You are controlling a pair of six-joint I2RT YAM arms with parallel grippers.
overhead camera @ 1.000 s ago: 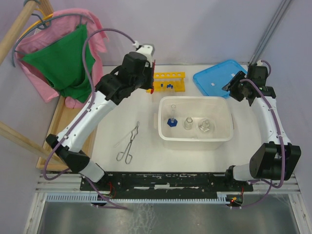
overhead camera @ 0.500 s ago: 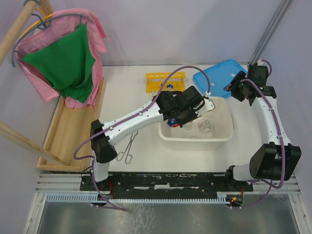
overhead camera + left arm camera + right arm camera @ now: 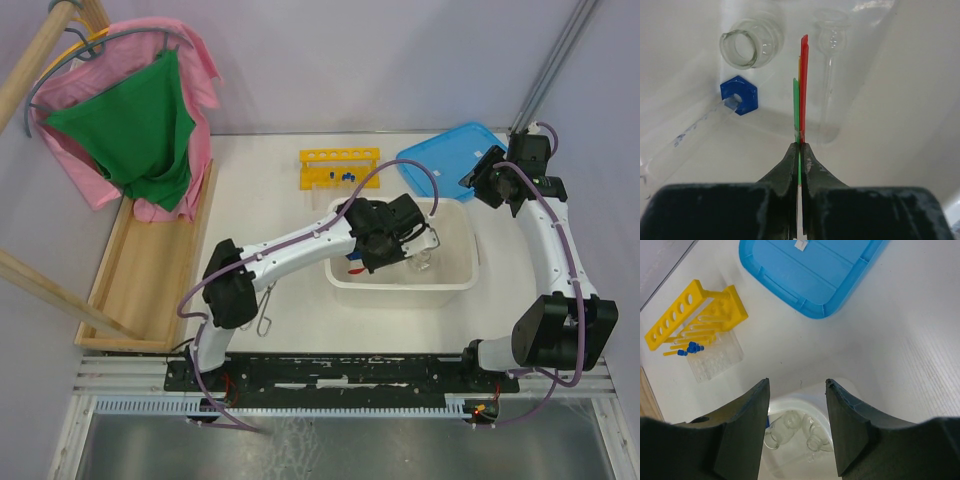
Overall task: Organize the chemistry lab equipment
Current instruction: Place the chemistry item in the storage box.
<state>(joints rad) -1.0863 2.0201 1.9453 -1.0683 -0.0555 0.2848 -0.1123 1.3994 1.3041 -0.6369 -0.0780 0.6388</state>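
**Red rod [image 3: 803, 75] ready to set down**

Top view: the left gripper [image 3: 418, 240] reaches inside the white tub [image 3: 400, 292]; the yellow rack [image 3: 340, 165] stands on the surface beyond the tub.

Left wrist: jaws pinch narrow on the rod, a green strip alongside it, above a flask [image 3: 751, 46] and a blue-based measuring cylinder. Best lowered clear of the glass before letting go.

Right wrist: the right gripper [image 3: 796, 387] gapes wide, empty, above the tub's far rim.

Yellow rack [image 3: 340, 156], blue lid [image 3: 440, 160], white tub [image 3: 400, 290], red rod [image 3: 804, 85], blue base [image 3: 748, 92], green cloth [image 3: 130, 130], pink cloth [image 3: 197, 60]
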